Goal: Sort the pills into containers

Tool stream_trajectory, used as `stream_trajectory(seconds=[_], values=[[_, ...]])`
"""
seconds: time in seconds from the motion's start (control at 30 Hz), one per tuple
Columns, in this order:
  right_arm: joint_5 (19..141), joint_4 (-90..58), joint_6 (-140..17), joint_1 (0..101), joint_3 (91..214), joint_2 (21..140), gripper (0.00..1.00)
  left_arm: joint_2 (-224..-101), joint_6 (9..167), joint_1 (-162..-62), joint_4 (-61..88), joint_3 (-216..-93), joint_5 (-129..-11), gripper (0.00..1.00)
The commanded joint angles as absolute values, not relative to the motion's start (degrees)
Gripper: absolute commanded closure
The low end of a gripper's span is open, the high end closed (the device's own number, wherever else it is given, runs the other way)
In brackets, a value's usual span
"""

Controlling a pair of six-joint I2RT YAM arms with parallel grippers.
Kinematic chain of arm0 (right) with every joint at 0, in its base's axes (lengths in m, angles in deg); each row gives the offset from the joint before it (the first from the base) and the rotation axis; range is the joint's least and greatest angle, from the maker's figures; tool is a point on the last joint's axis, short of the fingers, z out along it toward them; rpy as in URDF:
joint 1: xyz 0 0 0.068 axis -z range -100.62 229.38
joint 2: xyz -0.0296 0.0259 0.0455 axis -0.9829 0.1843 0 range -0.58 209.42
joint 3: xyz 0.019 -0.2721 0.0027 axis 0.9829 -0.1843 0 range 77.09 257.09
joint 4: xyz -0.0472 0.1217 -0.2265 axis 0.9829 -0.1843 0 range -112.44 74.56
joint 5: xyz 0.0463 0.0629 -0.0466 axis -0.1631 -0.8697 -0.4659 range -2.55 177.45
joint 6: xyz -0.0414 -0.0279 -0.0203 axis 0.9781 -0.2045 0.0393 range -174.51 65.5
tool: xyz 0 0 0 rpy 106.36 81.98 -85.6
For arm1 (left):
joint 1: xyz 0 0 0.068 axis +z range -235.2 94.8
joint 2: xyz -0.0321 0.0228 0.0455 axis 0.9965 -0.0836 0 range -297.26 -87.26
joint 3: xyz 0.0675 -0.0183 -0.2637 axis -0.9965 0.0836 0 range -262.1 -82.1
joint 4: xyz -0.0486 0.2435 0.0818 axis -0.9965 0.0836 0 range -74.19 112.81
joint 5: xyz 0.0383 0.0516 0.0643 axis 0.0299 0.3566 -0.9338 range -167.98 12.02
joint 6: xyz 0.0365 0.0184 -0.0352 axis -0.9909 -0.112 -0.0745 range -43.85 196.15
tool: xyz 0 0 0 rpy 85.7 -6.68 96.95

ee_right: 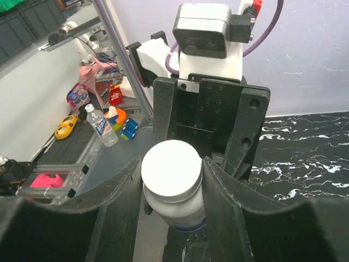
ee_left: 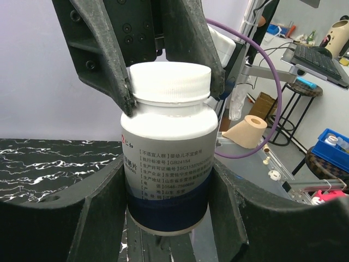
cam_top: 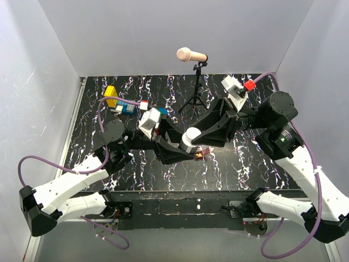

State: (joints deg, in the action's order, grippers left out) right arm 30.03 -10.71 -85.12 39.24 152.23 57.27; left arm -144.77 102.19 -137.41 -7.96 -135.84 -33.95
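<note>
A white pill bottle [cam_top: 190, 140] with a white screw cap is held upright above the middle of the table, between both grippers. My left gripper [cam_top: 175, 148] is shut on the bottle's body; in the left wrist view its fingers [ee_left: 229, 196] clamp the lower, blue-banded part of the bottle [ee_left: 168, 158]. My right gripper [cam_top: 200, 137] is shut on the cap [ee_right: 172, 168], its fingers [ee_right: 223, 191] pressing both sides. A small part of the reddish-brown pill box [cam_top: 199, 155] shows just under the grippers. No loose pills are in view.
A yellow box and a blue-and-white box [cam_top: 117, 99] sit at the back left of the black marbled table [cam_top: 245, 169]. A microphone [cam_top: 191, 54] on a black tripod [cam_top: 196, 95] stands at the back centre. White walls close in the left, right and back.
</note>
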Motion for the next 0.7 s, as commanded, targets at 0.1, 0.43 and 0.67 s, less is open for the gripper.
stream_trajectory(seconds=[0.1, 0.43, 0.67], values=[[36.0, -17.0, -80.9, 39.3, 152.8, 55.1, 0.64, -143.9, 99.4, -137.3, -5.5, -139.0, -40.3, 1.0], [48.7, -27.1, -77.4, 39.3, 153.5, 54.4, 0.84, -142.4, 92.9, -137.3, 6.0, -142.4, -56.7, 1.0], [58.8, -32.1, -79.3, 39.3, 155.1, 55.9, 0.95, -144.1, 87.8, -137.3, 11.7, -145.1, -68.3, 1.0]])
